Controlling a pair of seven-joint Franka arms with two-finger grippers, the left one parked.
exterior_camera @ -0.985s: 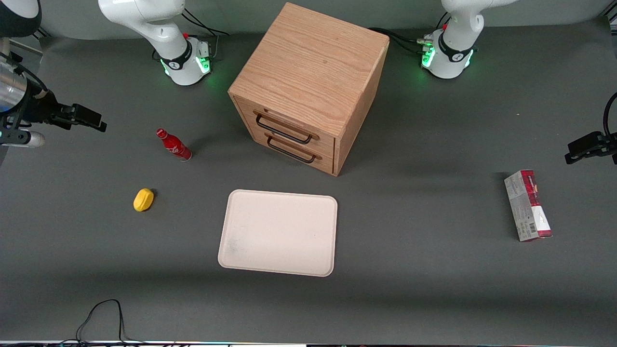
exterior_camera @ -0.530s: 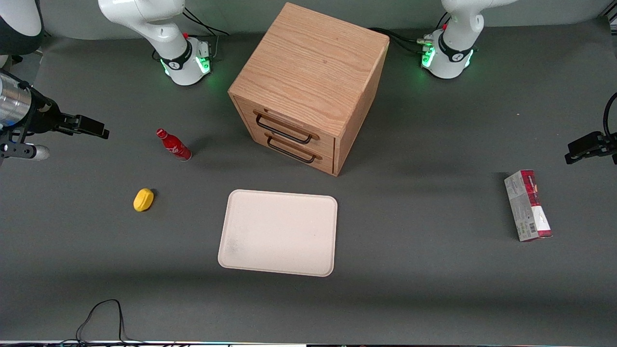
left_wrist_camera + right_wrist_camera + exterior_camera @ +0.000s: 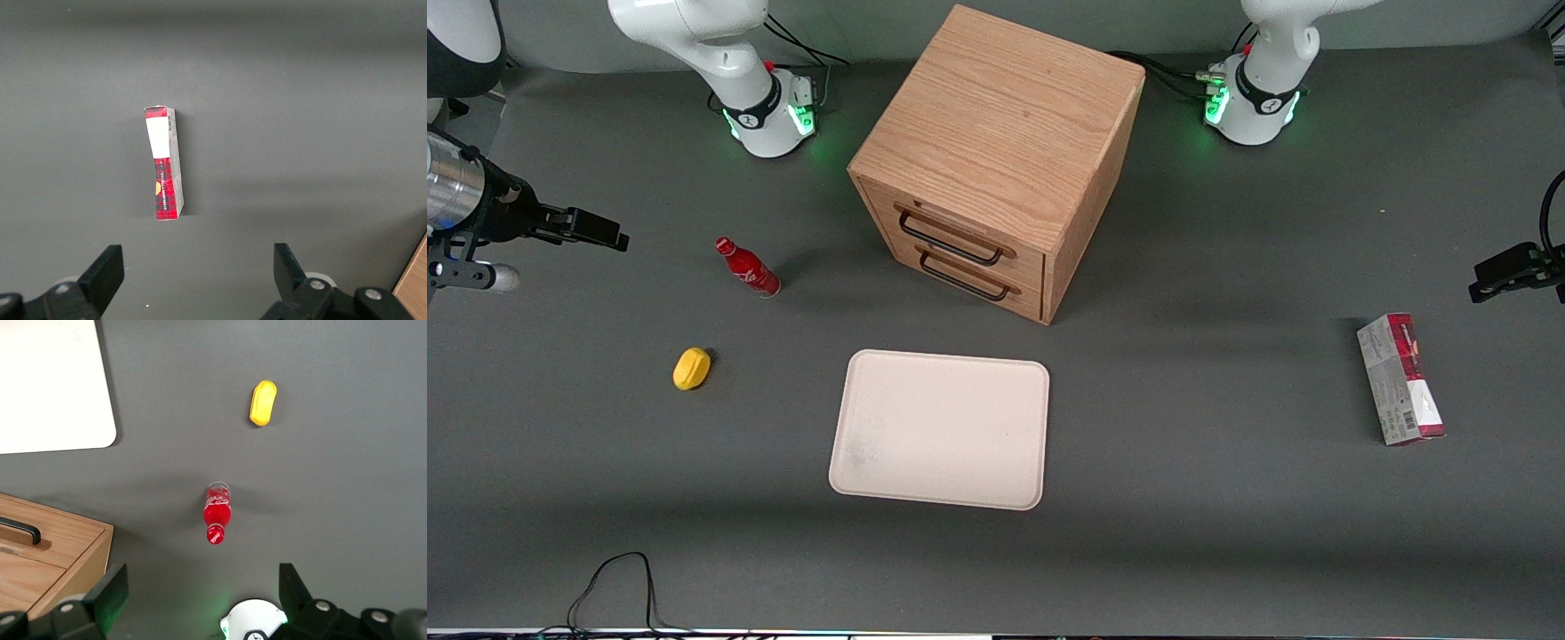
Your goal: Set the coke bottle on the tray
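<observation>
From the front, the coke bottle (image 3: 746, 266) stands upright on the dark table (image 3: 1183, 498), between the working arm's end and the wooden cabinet (image 3: 996, 160). It is well apart from the tray (image 3: 941, 429), which lies flat and bare, nearer the camera than the cabinet. A small yellow object (image 3: 692, 368) sits on the table nearer the camera than the bottle. The gripper (image 3: 596, 229) hangs above the table at the working arm's end, well apart from the bottle and holding nothing. A red-and-grey carton (image 3: 1400, 379) lies toward the parked arm's end of the table. The cabinet's two drawers, each with a dark handle, are closed.

In the right wrist view, the gripper (image 3: 203, 590) shows its two fingers spread wide apart with only table and part of a white robot base between them. The bottle (image 3: 217, 513) stands on the table below, seen nearly from above with its red cap toward the camera. The yellow object (image 3: 263, 403) lies apart from it; a corner of the tray (image 3: 53, 387) and a corner of the cabinet (image 3: 47, 553) also show.

In the left wrist view, the carton (image 3: 164, 163) lies alone on the table.
</observation>
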